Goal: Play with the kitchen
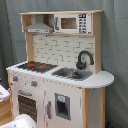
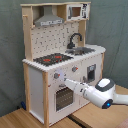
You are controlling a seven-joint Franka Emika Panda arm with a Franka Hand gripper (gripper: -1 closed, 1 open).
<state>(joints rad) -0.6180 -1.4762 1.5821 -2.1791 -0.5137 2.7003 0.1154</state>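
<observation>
Grey curtain backdrop, wooden tabletop; kitchen (image 2: 62, 62) upright, directly ahead of the gripper (image 2: 68, 81).
Reaching toward the knobs (image 2: 56, 76) above the oven door (image 2: 63, 97), jaw state impossible to tell. Early stage by the look of it: doors closed, sink (image 1: 72, 74) seemingly empty, microwave (image 1: 72, 23) shut.

Soft, even light in both exterior views, nothing harsh, and the grey backdrop (image 1: 117, 60) sits dim and flat behind. Everything is slightly blurred, edges smeared. In the first exterior view the kitchen (image 1: 60, 65) has shade under its hood (image 1: 39, 26) at upper left. In the second exterior view a faint sheen lies on the arm (image 2: 105, 92) at lower right, and the wooden tabletop (image 2: 30, 120) glows warm along the bottom edge.
</observation>
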